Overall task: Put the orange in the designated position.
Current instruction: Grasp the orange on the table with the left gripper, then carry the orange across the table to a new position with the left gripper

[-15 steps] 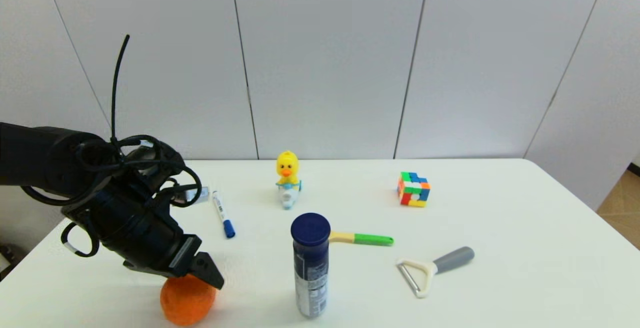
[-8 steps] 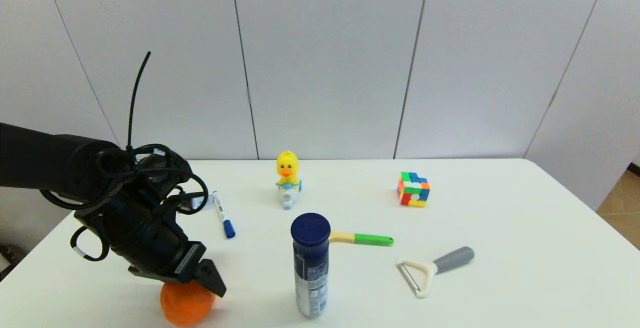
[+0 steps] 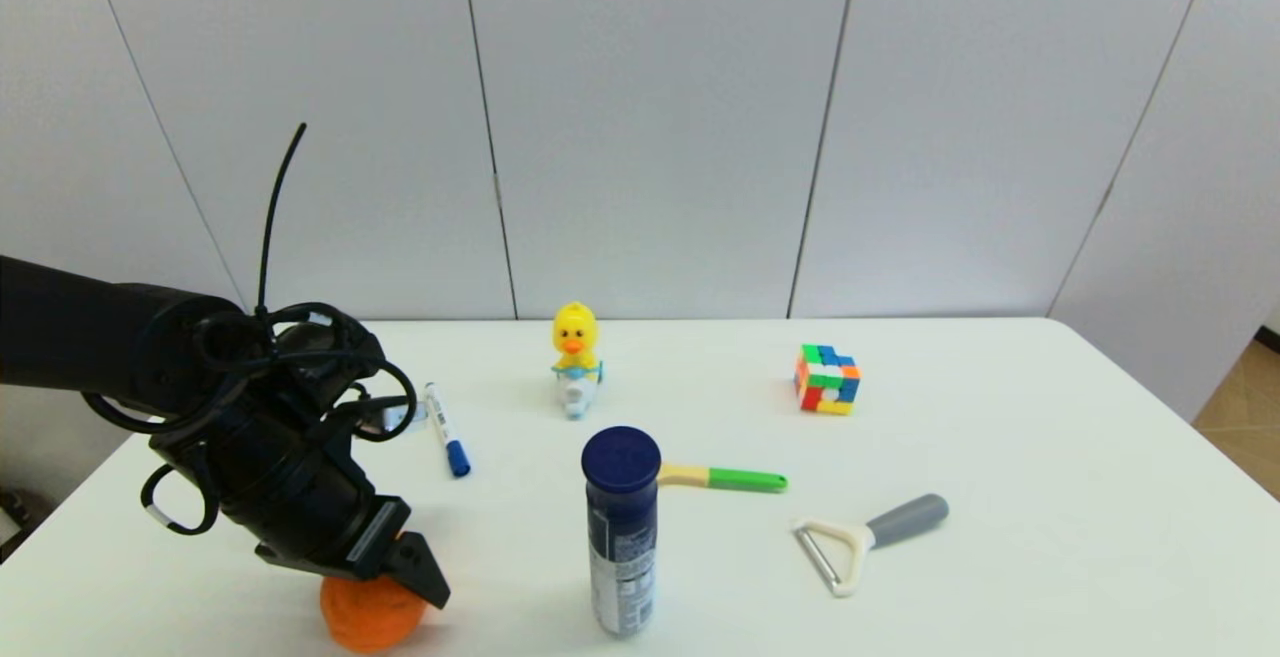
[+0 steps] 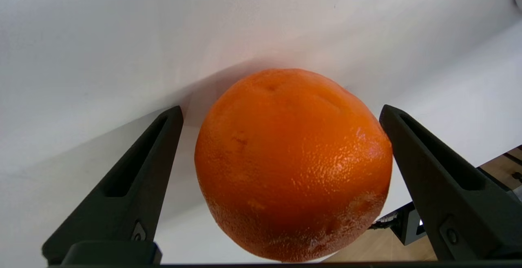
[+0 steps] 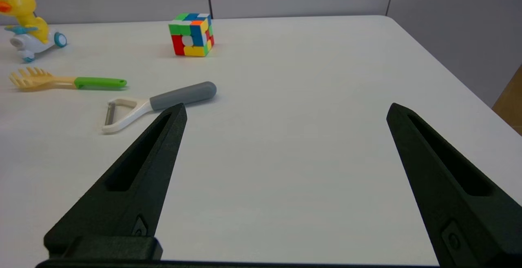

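- Smooth white worktop (image 3: pixel 1000 457): your clutter on it is unmoved.
- Left gripper (image 4: pixel 281 113): it has sunk lower over the last second; fingers spread, straddling the fruit, not yet pinching. Close next.
- Right gripper (image 5: pixel 285 113): parked, fingers spread.
- Round dimpled bright orange (image 4: pixel 293 166): rests at your near-left worktop edge.
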Controlling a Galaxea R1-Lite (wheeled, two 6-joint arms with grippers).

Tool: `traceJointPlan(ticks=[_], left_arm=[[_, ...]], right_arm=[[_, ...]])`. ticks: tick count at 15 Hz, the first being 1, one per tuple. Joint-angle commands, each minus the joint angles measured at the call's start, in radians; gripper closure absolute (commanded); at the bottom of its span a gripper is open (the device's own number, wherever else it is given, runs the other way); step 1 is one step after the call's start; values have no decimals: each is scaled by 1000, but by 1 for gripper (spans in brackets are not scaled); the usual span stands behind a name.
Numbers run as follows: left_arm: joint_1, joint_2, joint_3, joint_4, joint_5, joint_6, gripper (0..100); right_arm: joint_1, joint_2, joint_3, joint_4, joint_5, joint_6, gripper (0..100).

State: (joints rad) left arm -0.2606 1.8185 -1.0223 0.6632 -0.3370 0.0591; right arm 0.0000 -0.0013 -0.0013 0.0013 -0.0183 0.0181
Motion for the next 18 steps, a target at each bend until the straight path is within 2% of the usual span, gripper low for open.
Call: traceJointPlan(ticks=[1,4,5,10,14,18], left_arm=[[-2,7,1,-4,-2,1,0],[0,7,13,-16,0,-1,0],[-2,7,16,-20,3,1,100],[-8,-4,24,-25,32,1,100],[-42,-47,-1,-145,32,2,100],[-92,-64,-127,-162,33,2,100]], right_arm=[[0,1,0,0,0,0,0],[0,1,0,0,0,0,0],[0,1,1,0,0,0,0],[0,1,1,0,0,0,0],[0,1,1,0,0,0,0],[0,1,0,0,0,0,0]])
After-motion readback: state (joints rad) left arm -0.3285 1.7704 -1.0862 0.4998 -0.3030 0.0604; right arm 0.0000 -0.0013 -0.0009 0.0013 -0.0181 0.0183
